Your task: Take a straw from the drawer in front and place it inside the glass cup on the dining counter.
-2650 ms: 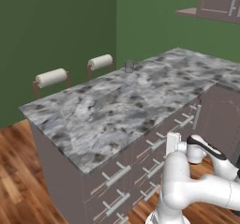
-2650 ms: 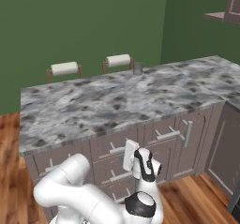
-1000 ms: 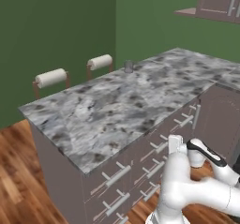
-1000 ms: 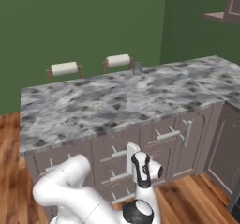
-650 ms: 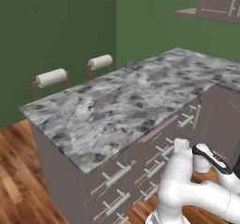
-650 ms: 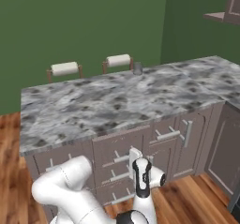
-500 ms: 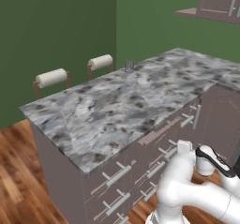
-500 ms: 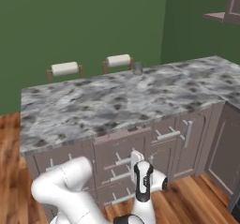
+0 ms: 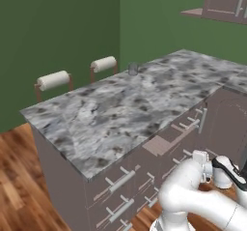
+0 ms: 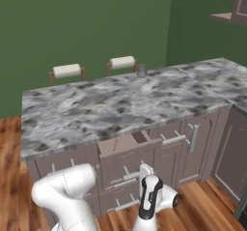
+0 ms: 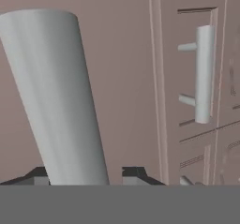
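The drawer already stands partly pulled out at the centre of the right base view, just under the stone edge, with a strip of its paler inside showing, and what looks like a thin straw can be made out in that opening from here. In the left base view the same drawer shows as a tan patch right of centre, below the rim of the dining counter.

In the hand view its handle crosses the left half of the frame as a thick silver bar, very close to the camera, and it runs down between the 2 dark fingertips at the bottom edge. The gripper is about half closed around that bar; whether the pads actually press on it cannot be told. A second handle on a neighbouring cabinet front sits at the upper right of that view.

The glass cup stands at the far edge of the counter, upper centre of the right base view, close to the right one of 2 stool backs, and looks empty. It is well apart from the arm, which hangs low in front of the cabinets.

As a judgement, only the opening of the drawer is under way. Picking up a straw, carrying it across and dropping it into the cup all remain.
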{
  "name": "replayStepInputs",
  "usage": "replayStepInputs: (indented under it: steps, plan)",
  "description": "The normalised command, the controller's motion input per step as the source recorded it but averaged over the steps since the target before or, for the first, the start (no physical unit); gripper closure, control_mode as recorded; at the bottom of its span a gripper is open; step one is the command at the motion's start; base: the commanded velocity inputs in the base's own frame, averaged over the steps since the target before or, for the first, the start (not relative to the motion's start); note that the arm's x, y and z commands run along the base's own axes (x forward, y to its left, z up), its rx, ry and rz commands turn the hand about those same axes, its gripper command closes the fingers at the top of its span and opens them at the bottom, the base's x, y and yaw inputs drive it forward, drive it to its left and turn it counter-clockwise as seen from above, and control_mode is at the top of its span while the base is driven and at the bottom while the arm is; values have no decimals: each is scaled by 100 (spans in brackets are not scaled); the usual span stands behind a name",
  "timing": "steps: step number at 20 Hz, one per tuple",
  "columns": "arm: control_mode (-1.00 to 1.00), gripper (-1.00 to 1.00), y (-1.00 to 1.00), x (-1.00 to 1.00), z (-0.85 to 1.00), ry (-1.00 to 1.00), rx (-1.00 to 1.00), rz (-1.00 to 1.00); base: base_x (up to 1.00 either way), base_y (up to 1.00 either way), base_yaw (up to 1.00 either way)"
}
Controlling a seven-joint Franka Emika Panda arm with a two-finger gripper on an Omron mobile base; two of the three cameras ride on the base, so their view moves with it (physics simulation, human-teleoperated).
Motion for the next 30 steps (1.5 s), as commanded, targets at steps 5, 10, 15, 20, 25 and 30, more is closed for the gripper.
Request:
replayStepInputs:
  steps: [5, 10, 15, 20, 25, 30]
  plan:
    - [-100, 100, -100, -70, -55, 3, 0, 0, 0, 0, 0]
    - [-100, 100, -100, -76, -61, 6, -5, 0, 0, 0, 0]
    - [-100, 100, -100, -76, -61, 8, -8, 0, 0, 0, 0]
    - [-100, 100, -100, -77, -62, 13, -11, 0, 0, 0, 0]
    - [-100, 100, -100, -78, -58, 15, -11, 0, 0, 0, 0]
    - [-100, 100, -100, -69, -44, 21, -9, 0, 0, 0, 0]
